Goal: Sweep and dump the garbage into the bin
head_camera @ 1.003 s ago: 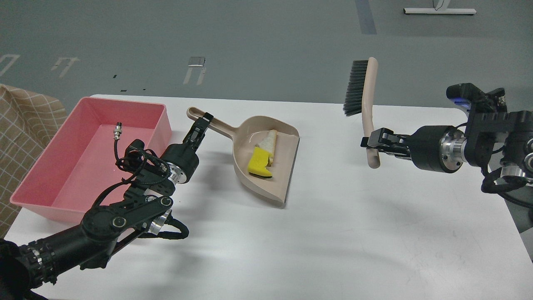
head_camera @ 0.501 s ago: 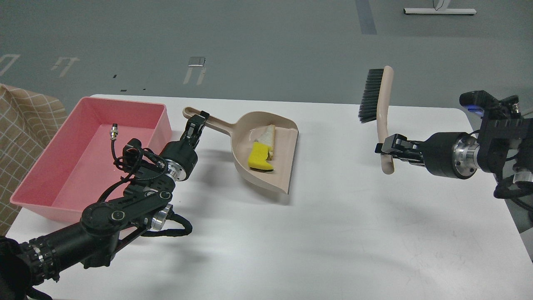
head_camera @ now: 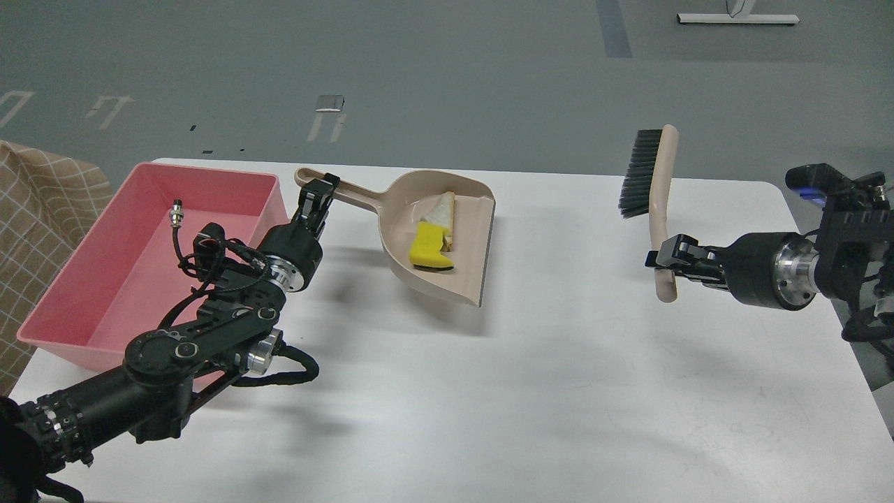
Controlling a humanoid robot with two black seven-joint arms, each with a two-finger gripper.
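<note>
Left tool was clamped on the dustpan handle, pan lifted off the counter with the bread wedge and yellow chunk sitting inside. Pink bin sat just left, empty. I'd have kept the lip tilted up until fully over the bin, then tipped slowly. Right tool was clamped on the brush, held upright well off to the right.

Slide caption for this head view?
Left hand holds dustpan loaded with garbage beside pink bin; right hand holds brush upright.
</note>
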